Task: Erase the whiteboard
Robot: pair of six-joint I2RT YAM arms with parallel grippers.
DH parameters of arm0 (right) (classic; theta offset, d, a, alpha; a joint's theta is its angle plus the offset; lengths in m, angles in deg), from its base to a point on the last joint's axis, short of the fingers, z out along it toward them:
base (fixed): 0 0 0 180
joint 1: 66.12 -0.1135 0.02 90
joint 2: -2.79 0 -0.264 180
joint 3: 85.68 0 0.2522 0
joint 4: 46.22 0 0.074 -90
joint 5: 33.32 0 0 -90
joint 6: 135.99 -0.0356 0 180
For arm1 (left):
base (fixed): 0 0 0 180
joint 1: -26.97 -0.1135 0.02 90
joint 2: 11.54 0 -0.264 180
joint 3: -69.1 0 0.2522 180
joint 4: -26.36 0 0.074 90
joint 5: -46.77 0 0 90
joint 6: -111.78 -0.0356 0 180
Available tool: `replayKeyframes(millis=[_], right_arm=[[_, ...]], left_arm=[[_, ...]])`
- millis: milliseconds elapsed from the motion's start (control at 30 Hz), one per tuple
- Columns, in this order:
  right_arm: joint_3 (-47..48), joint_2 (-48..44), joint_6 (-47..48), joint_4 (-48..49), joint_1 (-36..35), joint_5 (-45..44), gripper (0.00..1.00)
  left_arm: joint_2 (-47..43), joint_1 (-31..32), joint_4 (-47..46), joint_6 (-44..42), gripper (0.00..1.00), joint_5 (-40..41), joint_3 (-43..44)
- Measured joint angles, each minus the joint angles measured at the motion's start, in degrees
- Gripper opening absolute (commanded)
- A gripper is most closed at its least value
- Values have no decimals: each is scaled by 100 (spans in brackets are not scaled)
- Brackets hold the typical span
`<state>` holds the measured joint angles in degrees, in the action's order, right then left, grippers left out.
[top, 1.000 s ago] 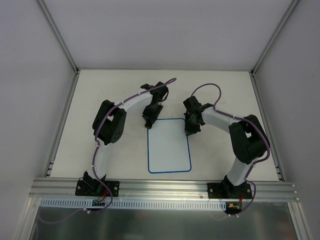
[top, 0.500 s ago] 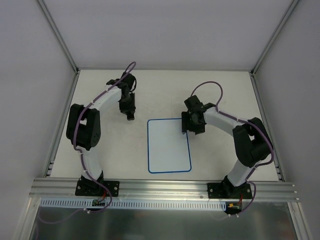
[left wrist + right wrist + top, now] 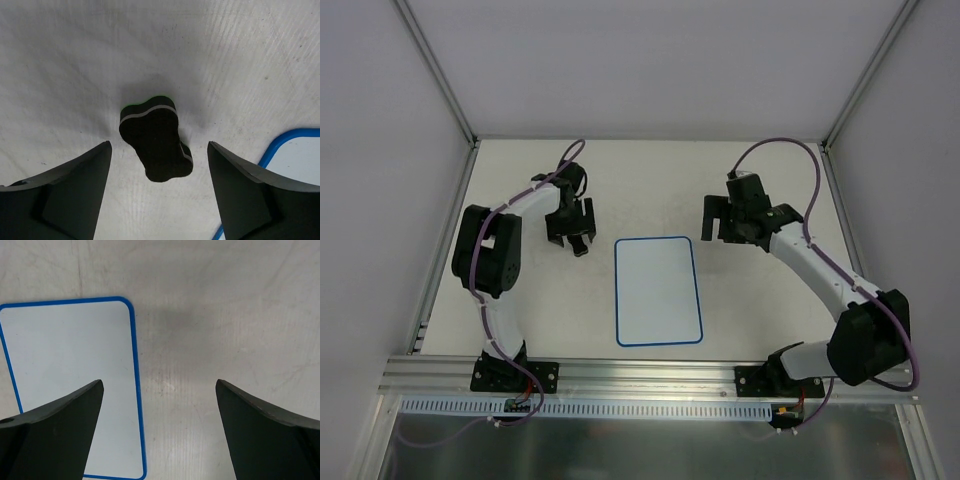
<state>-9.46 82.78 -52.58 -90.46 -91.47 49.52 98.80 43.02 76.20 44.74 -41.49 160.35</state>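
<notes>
Two claws gape, gripping nothing: left gripper (image 3: 570, 240) straddles the loose eraser (image 3: 156, 142); the whiteboard (image 3: 658, 290) lies to its right, left of the right gripper (image 3: 160, 385). It looks wiped, I think, so I'd withdraw both.

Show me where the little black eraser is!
In the left wrist view the eraser lies on the table, between the left gripper's open fingers, just left of the whiteboard's blue corner.

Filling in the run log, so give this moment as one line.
left gripper: open above small black eraser block on table | right gripper: open, empty | blue-rimmed rectangular white whiteboard: flat, face looks blank
</notes>
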Motion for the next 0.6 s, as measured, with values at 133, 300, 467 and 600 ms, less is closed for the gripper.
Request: replayKeyframes(millis=[133,300,467,600], right_arm=[[0,-348,149,-9,243,-129,99],[7,-813,437,-42,457,-433,99],[407,-1255,872,-256,693,-942,99],[957,-1661,1318,-310,796,-1572,99]], left_arm=[[-59,0,-48,28,99,13,-72],[-726,0,-2,20,99,11,-164],[-2070,-4,131,-166,99,48,68],[-3104,-28,155,-479,99,297,647]])
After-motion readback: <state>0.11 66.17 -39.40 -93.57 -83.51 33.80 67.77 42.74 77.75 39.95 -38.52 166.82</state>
